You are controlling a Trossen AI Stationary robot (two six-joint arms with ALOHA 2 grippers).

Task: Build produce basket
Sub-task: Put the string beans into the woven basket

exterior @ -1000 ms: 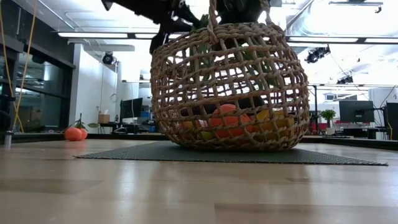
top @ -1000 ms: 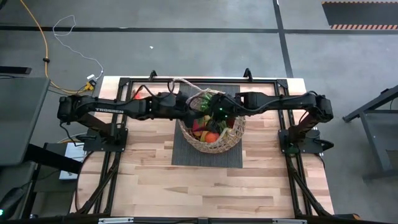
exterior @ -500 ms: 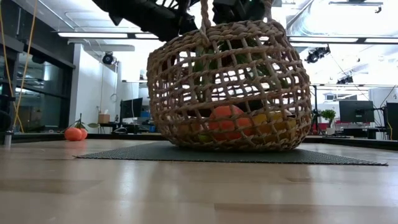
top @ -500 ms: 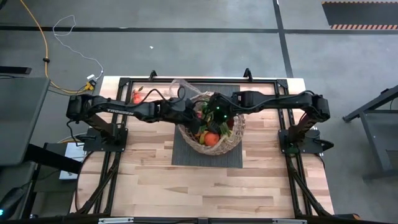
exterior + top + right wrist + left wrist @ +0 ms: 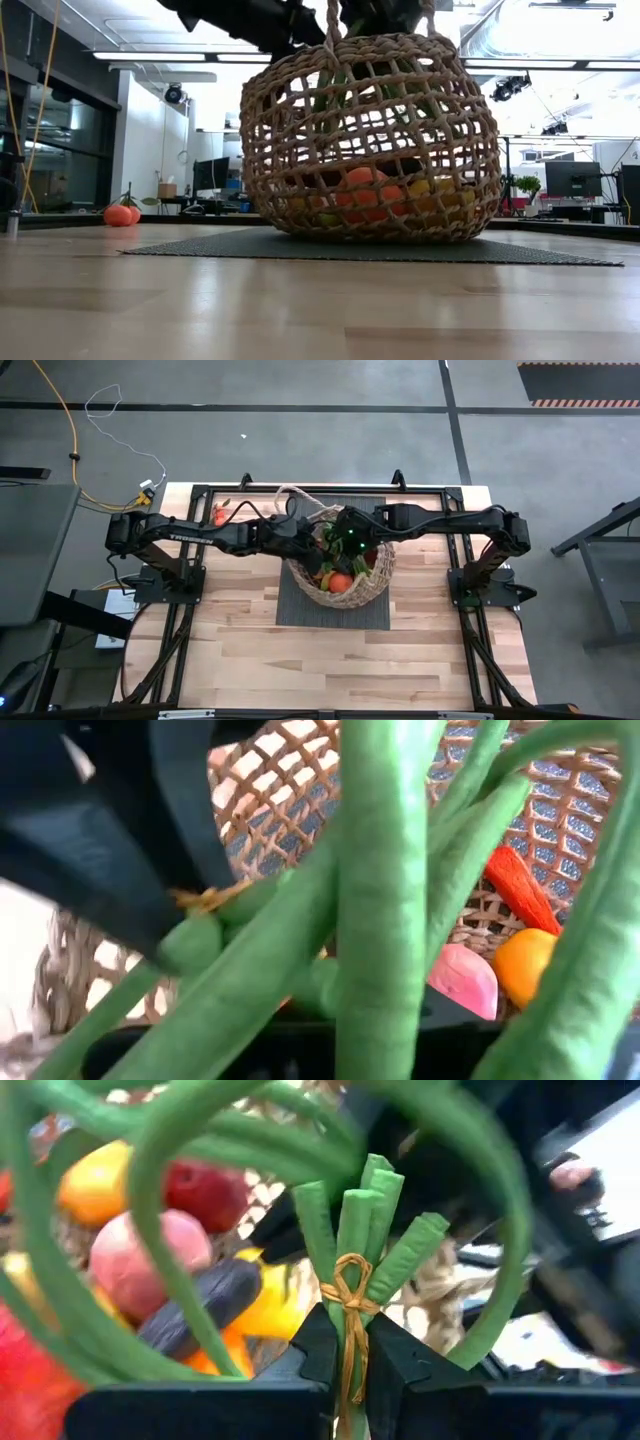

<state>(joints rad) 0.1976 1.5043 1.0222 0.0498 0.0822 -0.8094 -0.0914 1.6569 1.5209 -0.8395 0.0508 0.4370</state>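
The tan wicker basket [image 5: 340,568] stands on a dark mat [image 5: 300,610] and holds produce: an orange fruit [image 5: 365,192], a pink fruit [image 5: 140,1260], a purple eggplant [image 5: 200,1305] and a carrot [image 5: 520,885]. A bundle of long green bean stalks [image 5: 360,1210], tied with a tan cord [image 5: 350,1295], arches over the basket. My left gripper [image 5: 350,1330] is shut on the tied end above the middle of the basket. My right gripper [image 5: 345,540], just to its right over the basket, is shut among the stalks [image 5: 385,920]. My left gripper pinches the stalk bundle at its tied end [image 5: 350,1315], between its two fingers, right at the cord's knot. The cut ends stick out past the fingertips, and the long stalks curve away in loops over the produce. My right gripper has a thick stalk [image 5: 385,1010] running down between its fingers, slanting down from the right. The stalks themselves hide the place of contact.
An orange-red fruit [image 5: 120,214] lies on the wooden table at the far left [image 5: 220,516]. The basket's loop handle [image 5: 290,492] sticks up at its far left side. Open wood lies toward the near edge [image 5: 330,670].
My left gripper has sunk a little toward the basket with the tied end of the stalks, and that arm has swung slightly toward the near edge. The basket has rocked a little on the mat and stays in place.
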